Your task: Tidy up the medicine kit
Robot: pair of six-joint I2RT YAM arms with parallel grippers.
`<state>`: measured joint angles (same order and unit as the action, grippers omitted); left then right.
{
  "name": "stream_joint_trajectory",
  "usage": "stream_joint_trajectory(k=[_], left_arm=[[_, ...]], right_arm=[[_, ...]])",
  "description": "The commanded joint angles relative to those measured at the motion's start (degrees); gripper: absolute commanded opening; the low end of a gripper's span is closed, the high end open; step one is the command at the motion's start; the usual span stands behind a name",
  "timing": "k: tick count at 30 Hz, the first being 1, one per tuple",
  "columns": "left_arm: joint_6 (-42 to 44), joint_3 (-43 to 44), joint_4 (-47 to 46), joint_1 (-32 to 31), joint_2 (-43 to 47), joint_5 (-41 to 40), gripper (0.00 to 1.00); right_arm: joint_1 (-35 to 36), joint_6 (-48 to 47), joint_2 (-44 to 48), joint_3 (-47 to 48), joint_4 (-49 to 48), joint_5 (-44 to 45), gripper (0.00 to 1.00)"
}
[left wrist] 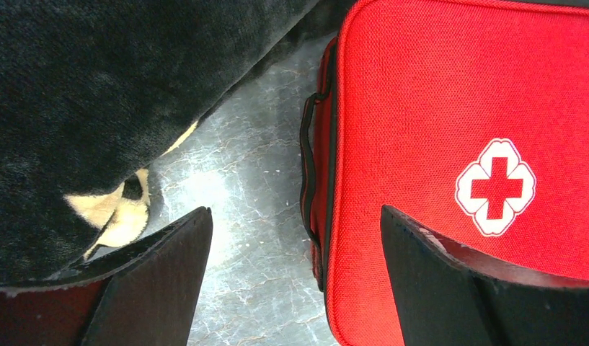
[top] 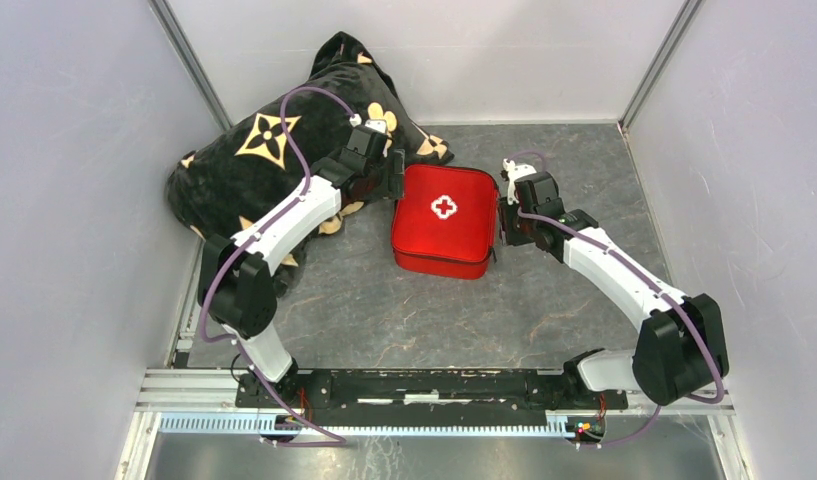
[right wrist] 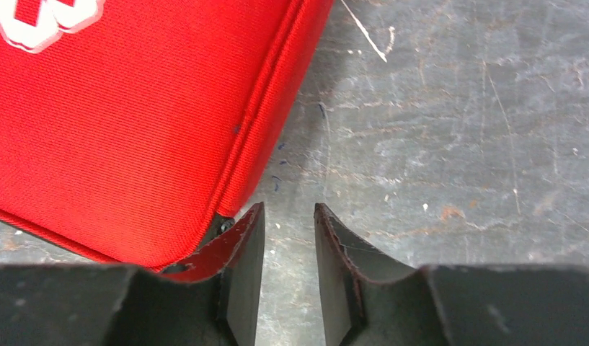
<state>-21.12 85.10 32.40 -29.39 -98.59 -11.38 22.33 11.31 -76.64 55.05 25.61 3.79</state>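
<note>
At far left the plush black pillow with gold flowers slumps against the wall, soft and best kept out of the way. Just beside it the left gripper is spread wide, straddling the left edge of the medicine kit, which lies shut and flat mid-counter, white cross up. Its lid is a red, woven-textured shell with rounded corners and a black strap down the side. The step looks to be opening the zip, so the left gripper should probably pin the case, since the mottled grey counter looks slick. The right gripper, at the kit's right edge near a corner, is nearly closed with only a thin gap, grasping nothing. It likely needs to find the zip pull there
</note>
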Motion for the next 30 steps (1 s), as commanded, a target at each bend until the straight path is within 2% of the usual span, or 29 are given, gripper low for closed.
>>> stream_joint_trajectory(k=[1, 4, 6, 9, 14, 16, 19, 26, 30], left_arm=[[2.47, 0.36, -2.26, -0.14, -0.72, 1.79, 0.91], [2.61, 0.58, -2.24, -0.19, -0.99, 2.87, 0.91], [3.13, 1.07, -2.3, -0.21, -1.17, 4.09, 0.9], [4.66, 2.31, -2.64, -0.24, -1.3, 6.24, 0.9], [6.03, 3.57, -3.44, -0.92, -1.52, 8.74, 0.9], [6.37, 3.12, -3.7, -1.37, -1.48, 9.26, 0.89], [6.76, 2.49, -3.81, -2.41, -1.58, 9.41, 0.89], [7.06, 1.21, -3.84, -2.96, 0.14, 6.61, 0.89], [6.18, 1.23, -3.44, -2.96, -0.28, 5.33, 0.89]], right_arm=[[-0.37, -1.7, -0.09, 1.97, 4.54, 4.95, 0.36], [-0.6, -2.81, -0.24, 2.2, 5.05, 4.02, 0.36], [-1.83, -4.53, 0.55, 0.8, 2.45, -1.51, 0.39], [-4.45, -8.76, 1.04, -1.6, -3.23, -14.14, 0.5], [-9.8, -12.48, 2.6, -8.96, -14.27, -26.58, 0.53], [-12.15, -13.69, 0.61, -8.62, -15.03, -27.41, 0.58], [-14.19, -14.91, -3.95, -5.74, -13.7, -35.33, 0.62], [-12.21, -13.83, -4.22, -10.4, -16.87, -36.12, 0.64], [-6.15, -13.36, -4.77, -10.76, -17.84, -35.69, 0.65]])
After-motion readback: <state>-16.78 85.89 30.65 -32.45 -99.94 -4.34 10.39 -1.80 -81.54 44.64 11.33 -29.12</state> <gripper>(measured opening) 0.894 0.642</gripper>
